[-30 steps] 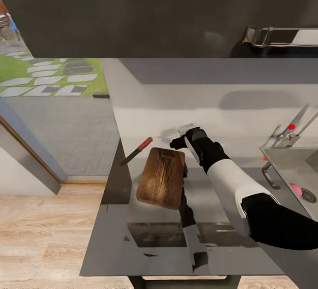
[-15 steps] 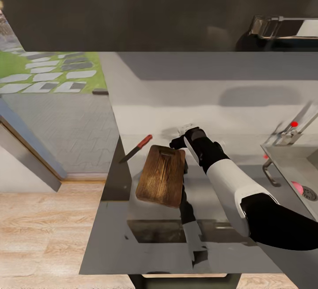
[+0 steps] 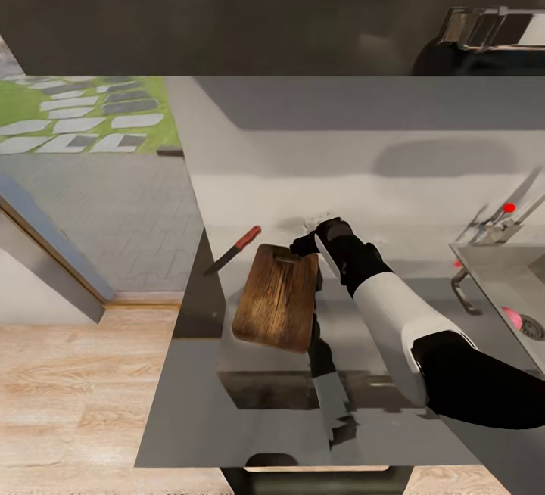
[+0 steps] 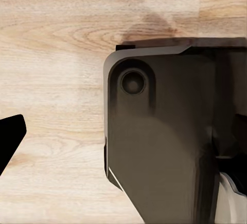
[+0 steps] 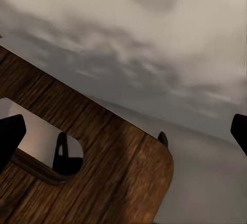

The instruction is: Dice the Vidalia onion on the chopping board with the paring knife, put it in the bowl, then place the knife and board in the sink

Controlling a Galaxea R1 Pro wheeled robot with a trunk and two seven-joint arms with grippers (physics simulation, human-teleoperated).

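The brown wood-grain chopping board (image 3: 278, 297) with rounded corners lies flat on the glossy grey reflective countertop (image 3: 189, 412), its slot-shaped handle hole at the far end. In the right wrist view the same board (image 5: 92, 178) shows its rounded corner and the slot, with the worktop (image 5: 154, 54) beyond. The small paring knife (image 3: 233, 248) with a red handle and dark narrow blade lies just beside the board's far left corner, apart from it, blade pointing toward the counter's left edge. The small reddish-pink Vidalia onion (image 3: 512, 319) sits in the stainless-steel sink (image 3: 492, 275) at the right edge of the head view, close to the round drain and well apart from the board. The angular steel tap (image 3: 499, 224) with a red-tipped lever stands behind the basin.

The right gripper (image 3: 306, 241) hovers at the board's far end, near the handle hole; in the right wrist view its dark fingertips (image 5: 10, 136) stand wide apart with the board's far end showing between them. In the left wrist view a dark fingertip (image 4: 9, 137) of the left gripper shows over a light wooden floor (image 4: 56, 39) beside a dark robot part (image 4: 170, 131); how far that gripper is spread cannot be told.
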